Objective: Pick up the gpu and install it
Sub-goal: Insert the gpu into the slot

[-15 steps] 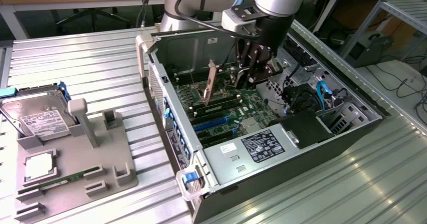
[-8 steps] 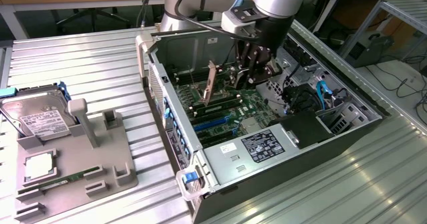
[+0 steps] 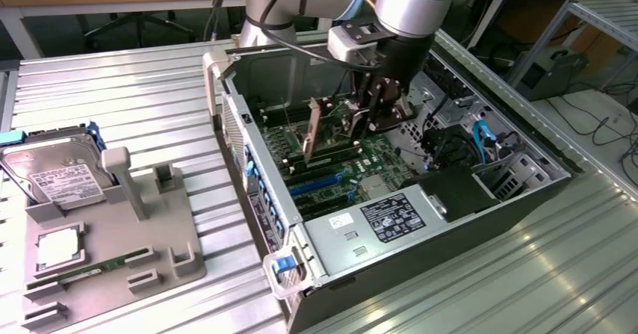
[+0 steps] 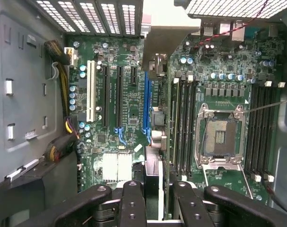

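My gripper reaches down into the open computer case and is shut on the gpu, a thin card standing on edge over the motherboard. In the wrist view the gpu appears edge-on between my black fingers, and my gripper grips its near end. Its silver bracket points toward the case's rear slot openings. The card hangs close beside the blue expansion slot; I cannot tell whether it touches the slot.
A grey fixture tray lies on the exterior view's left with a hard drive and a green memory stick. Inside the case are a power supply, cables, memory slots and a CPU socket.
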Robot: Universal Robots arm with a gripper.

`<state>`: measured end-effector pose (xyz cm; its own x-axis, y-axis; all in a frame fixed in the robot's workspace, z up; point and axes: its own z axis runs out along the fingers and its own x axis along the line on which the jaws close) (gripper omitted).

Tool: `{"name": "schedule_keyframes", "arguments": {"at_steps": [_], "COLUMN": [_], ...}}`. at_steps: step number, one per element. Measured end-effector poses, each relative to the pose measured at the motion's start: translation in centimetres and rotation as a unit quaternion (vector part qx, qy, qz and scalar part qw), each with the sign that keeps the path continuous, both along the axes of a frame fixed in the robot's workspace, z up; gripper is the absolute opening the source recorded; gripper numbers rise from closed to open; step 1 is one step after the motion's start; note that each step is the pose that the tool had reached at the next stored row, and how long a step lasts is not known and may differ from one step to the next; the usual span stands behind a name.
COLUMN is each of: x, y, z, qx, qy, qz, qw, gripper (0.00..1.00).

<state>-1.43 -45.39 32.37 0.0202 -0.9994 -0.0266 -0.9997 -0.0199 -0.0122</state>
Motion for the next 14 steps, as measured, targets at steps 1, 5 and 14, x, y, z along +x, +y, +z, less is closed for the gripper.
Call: {"name": "schedule_keyframes", "arguments": {"at_steps": [1,5,14], "x": [0.0,-0.1,-0.6], "y": [0.00,0.05,0.06], "z": [-0.18,-1.03,-2.15], "qx": [0.0000,0.0000,0.0009], "qy": [0.0000,0.0004,0.0004], "qz": [-0.008,-0.036,0.002], "qw": [1.0000,0.9994,1.0000], "gripper": [0.28,0.28,0.28]}}
